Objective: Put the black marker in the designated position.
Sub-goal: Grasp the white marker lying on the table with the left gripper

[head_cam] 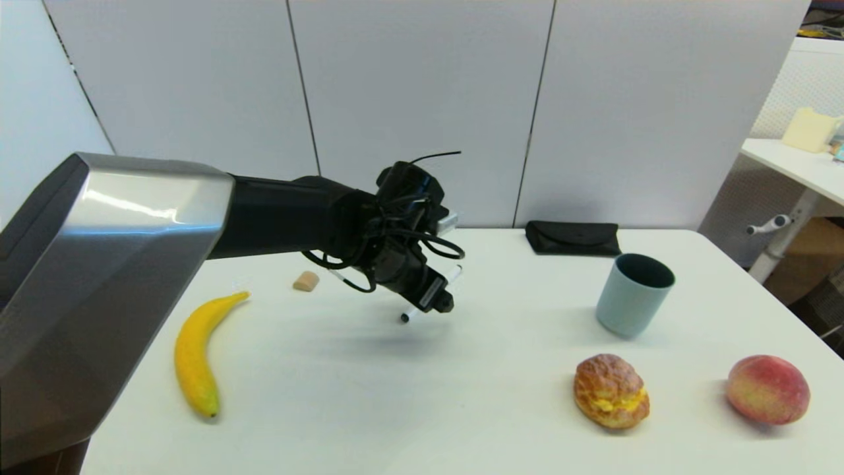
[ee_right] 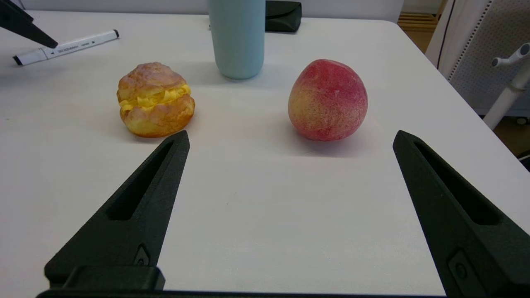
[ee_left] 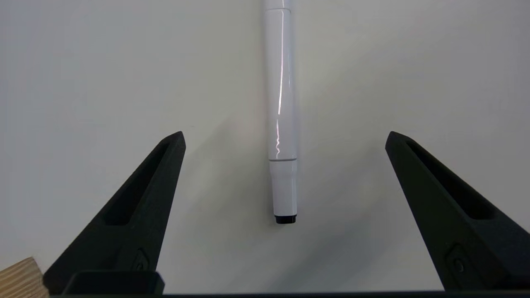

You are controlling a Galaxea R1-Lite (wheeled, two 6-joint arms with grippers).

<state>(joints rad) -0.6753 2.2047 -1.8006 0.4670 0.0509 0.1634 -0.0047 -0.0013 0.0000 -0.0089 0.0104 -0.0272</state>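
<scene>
The black marker (head_cam: 410, 315) lies flat on the white table (head_cam: 369, 396) near its middle, a white barrel with a black end. My left gripper (head_cam: 436, 298) hovers just above it, open. In the left wrist view the marker (ee_left: 281, 124) runs lengthwise between my spread fingers (ee_left: 157, 182) without touching them. From the right wrist view the marker (ee_right: 66, 46) rests beside a left fingertip (ee_right: 29, 31). My right gripper (ee_right: 290, 134) is open and empty, low over the table's near right. No mark shows any designated position on the bare tabletop.
A banana (head_cam: 194, 356) lies at the left and a small wooden piece (head_cam: 306, 281) behind it. A pale blue cup (head_cam: 633, 295), a cream puff (head_cam: 610, 390) and a peach (head_cam: 768, 388) stand at the right. A black pouch (head_cam: 572, 237) lies at the back.
</scene>
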